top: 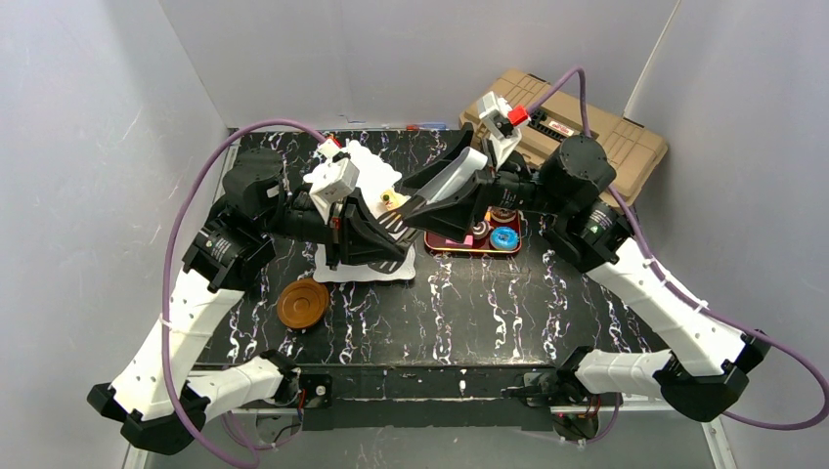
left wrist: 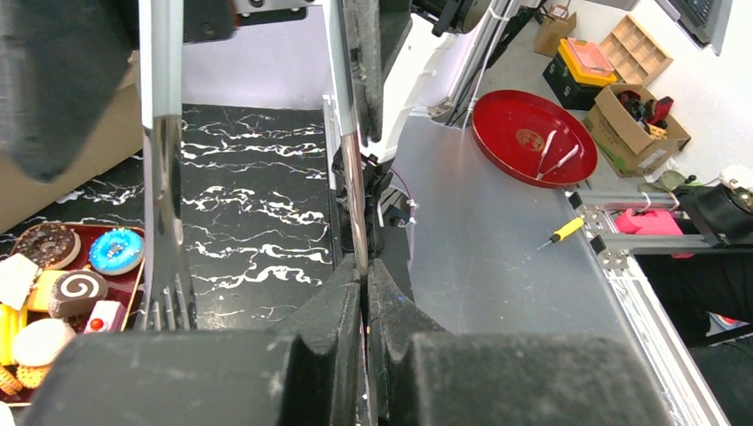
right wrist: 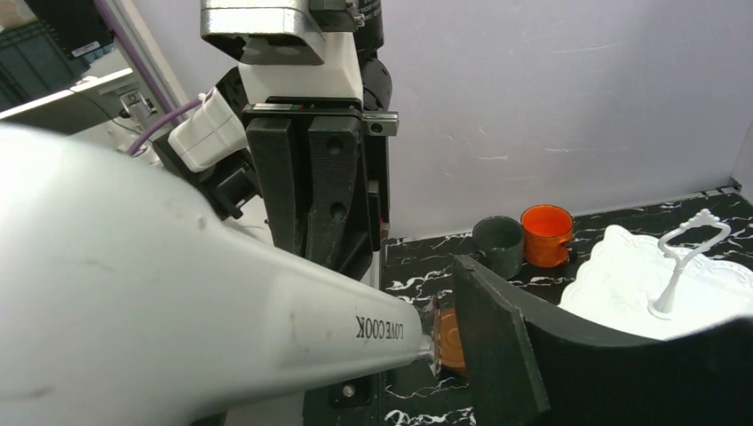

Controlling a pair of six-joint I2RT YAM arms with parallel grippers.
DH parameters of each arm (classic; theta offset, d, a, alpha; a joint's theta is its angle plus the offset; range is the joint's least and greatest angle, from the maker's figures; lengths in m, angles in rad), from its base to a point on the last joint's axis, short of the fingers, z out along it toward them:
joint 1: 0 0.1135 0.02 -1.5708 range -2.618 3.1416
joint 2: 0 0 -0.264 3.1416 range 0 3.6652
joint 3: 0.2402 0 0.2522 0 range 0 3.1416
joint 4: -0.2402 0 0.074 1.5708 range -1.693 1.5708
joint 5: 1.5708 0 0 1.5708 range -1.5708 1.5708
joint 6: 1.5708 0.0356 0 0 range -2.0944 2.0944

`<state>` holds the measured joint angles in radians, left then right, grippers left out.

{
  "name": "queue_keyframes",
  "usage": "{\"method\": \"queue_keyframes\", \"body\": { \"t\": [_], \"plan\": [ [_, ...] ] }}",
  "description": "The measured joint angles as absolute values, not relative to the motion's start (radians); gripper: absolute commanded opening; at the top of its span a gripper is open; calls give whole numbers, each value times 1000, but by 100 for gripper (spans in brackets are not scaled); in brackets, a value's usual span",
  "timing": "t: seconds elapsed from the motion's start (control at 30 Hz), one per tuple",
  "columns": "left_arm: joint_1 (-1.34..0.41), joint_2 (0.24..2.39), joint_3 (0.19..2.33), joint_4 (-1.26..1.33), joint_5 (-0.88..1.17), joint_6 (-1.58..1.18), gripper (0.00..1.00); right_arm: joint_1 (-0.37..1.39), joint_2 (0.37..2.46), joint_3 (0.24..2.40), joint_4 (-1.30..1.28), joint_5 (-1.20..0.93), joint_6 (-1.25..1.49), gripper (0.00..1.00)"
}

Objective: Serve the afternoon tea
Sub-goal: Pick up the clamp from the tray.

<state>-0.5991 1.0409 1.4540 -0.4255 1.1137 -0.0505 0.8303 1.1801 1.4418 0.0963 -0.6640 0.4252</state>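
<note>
The white tiered stand (top: 370,164) rises at the table's back middle, its loop handle (right wrist: 684,257) showing in the right wrist view. A red tray of toy pastries and donuts (top: 492,237) lies to its right. Past the stand sit a dark cup (right wrist: 499,244) and an orange cup (right wrist: 546,235). One brown saucer (top: 302,303) lies front left. The tongs (top: 455,176) hang over the stand. My left gripper (left wrist: 365,262) is shut on one metal blade (left wrist: 353,177). My right gripper (top: 418,210) stands wide, its fingers (right wrist: 497,346) straddling the white handle (right wrist: 222,293).
A tan toolbox (top: 587,127) sits at the back right, behind my right arm. Grey walls close in the table on the left, back and right. Both arms cross above the stand and tray, hiding much of them.
</note>
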Motion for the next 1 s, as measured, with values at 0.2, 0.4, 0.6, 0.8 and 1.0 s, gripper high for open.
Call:
{"method": "queue_keyframes", "body": {
  "t": [0.2,0.4,0.6,0.8,1.0],
  "plan": [
    [-599,1041,1455,-428,1099,-41,0,822,1180,1471,68,-690,435,68],
    [-599,1038,1456,-437,1047,-26,0,809,1180,1494,31,-673,415,53],
    [-597,1036,1456,-437,993,-27,0,806,1180,1496,19,-664,418,42],
    [-597,1036,1456,-425,998,-54,38,805,1180,1496,30,-669,434,26],
    [-598,1034,1487,-418,936,-20,80,797,1180,1496,-28,-597,402,11]
  ]
}}
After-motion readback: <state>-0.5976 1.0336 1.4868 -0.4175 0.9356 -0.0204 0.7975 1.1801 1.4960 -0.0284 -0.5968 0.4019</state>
